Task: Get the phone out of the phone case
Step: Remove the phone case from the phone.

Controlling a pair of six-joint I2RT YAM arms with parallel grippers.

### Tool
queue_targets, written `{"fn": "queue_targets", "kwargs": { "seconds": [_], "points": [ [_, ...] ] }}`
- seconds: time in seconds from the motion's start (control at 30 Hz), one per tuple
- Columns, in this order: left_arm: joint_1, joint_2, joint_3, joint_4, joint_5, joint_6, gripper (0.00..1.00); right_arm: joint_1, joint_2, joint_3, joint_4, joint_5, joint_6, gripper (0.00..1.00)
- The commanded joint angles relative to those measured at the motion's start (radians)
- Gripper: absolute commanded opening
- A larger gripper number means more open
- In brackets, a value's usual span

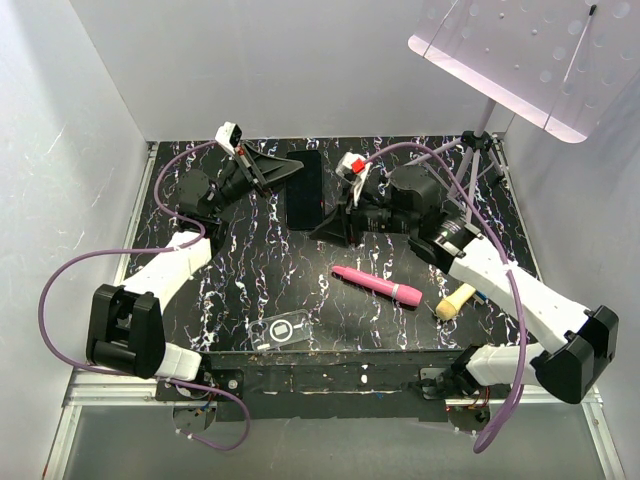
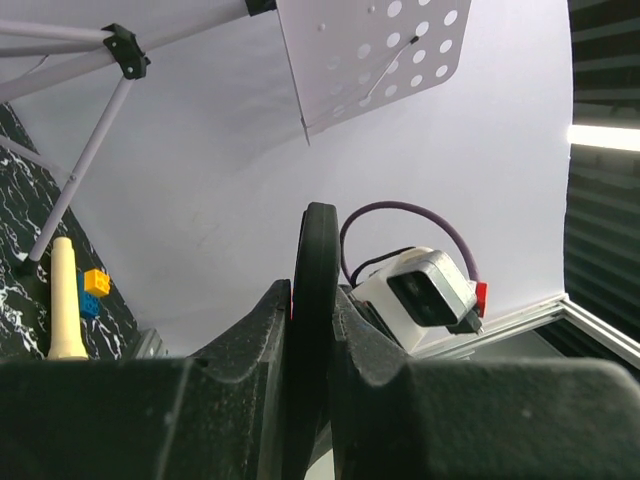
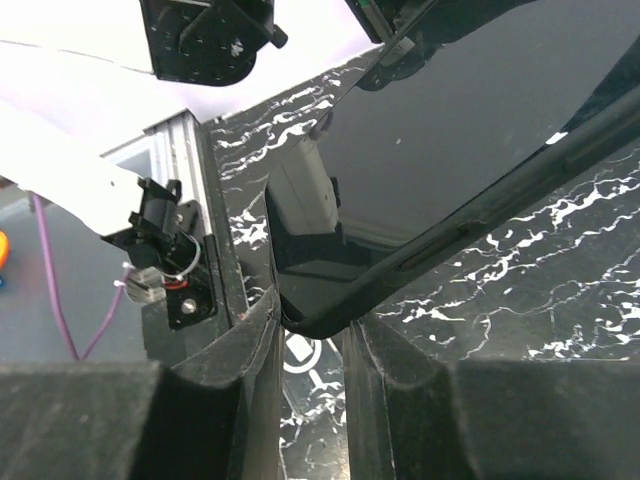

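The black phone is held above the table at the back, between both grippers. My left gripper is shut on its far left edge; in the left wrist view the phone stands edge-on between the fingers of that gripper. My right gripper is shut on its near right corner; in the right wrist view the glossy screen runs up from the jaws of that gripper. The clear phone case with its white ring mark lies empty on the table near the front edge, and also shows below the phone.
A pink pen-shaped thing and a cream handle-shaped thing lie right of centre. A tripod with a perforated white board stands at the back right. Small yellow and blue bricks lie near it. White walls enclose the table.
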Motion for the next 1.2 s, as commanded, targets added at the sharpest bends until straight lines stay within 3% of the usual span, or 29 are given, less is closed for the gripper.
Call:
{"fn": "queue_targets", "kwargs": {
  "seconds": [0.0,0.3,0.63,0.97,1.0,1.07,1.17],
  "points": [
    [-0.057,-0.076,0.03,0.012,0.1,-0.124,0.0,0.025,0.062,0.11,0.029,0.203,-0.249,0.01],
    [-0.116,-0.015,0.041,0.089,0.101,-0.185,0.0,0.081,0.062,0.158,-0.023,0.385,-0.431,0.01],
    [-0.126,0.043,0.061,0.137,0.115,-0.207,0.0,0.133,0.002,0.216,-0.067,0.327,-0.475,0.01],
    [-0.128,0.042,0.072,0.253,0.037,-0.231,0.0,0.075,0.007,0.155,-0.066,0.337,-0.207,0.02],
    [-0.129,0.031,0.072,0.226,0.032,-0.195,0.0,0.056,-0.016,0.111,-0.06,0.329,-0.166,0.06],
    [-0.123,-0.001,0.07,0.137,0.031,-0.101,0.0,0.018,-0.058,0.022,-0.075,0.326,-0.083,0.29],
    [-0.122,-0.038,0.104,-0.058,0.066,0.098,0.0,-0.103,-0.084,0.003,-0.19,0.222,0.051,0.41]
  ]
}}
